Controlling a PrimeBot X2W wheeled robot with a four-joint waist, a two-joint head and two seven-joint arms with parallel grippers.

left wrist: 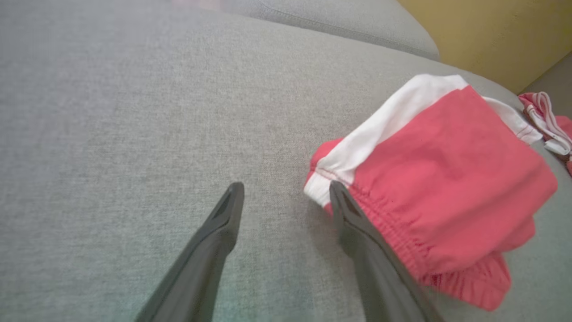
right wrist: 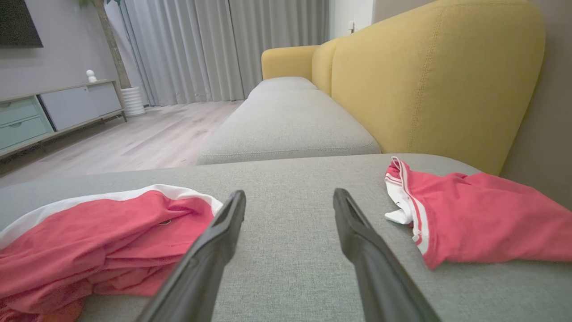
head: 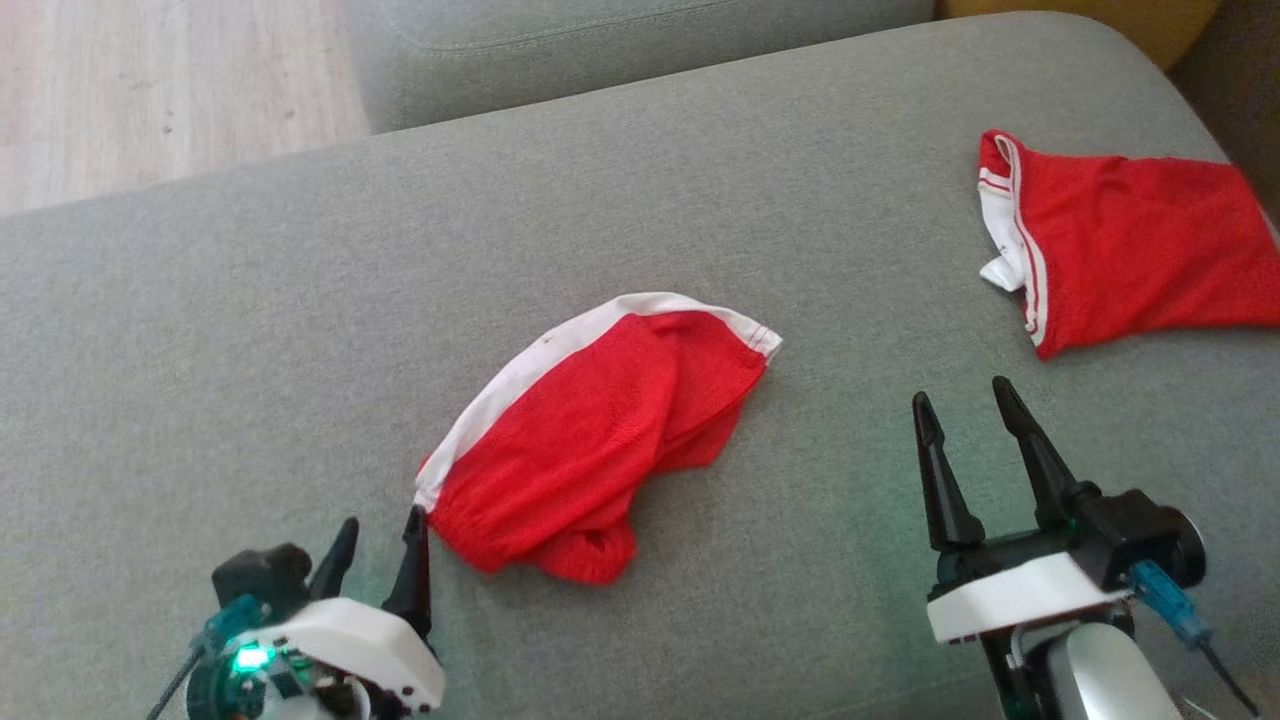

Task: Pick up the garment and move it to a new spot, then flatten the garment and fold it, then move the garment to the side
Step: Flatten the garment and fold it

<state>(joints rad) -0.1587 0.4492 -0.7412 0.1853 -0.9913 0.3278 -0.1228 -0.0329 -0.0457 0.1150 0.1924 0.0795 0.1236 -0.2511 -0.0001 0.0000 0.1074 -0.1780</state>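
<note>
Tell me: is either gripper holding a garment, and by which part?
Nothing is held. The left gripper stands open, one finger at the waistband corner of the crumpled garment; the right gripper is open over bare cushion.

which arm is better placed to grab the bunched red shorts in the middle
Left, probably: the left gripper is open right at the waistband corner of the red shorts, while the right gripper sits well apart.

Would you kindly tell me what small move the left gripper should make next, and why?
Probably slide the left gripper sideways toward the crumpled red garment. Its fingers stand open, but the white-banded corner lies at one finger, not between them, so closing now would likely miss.
</note>
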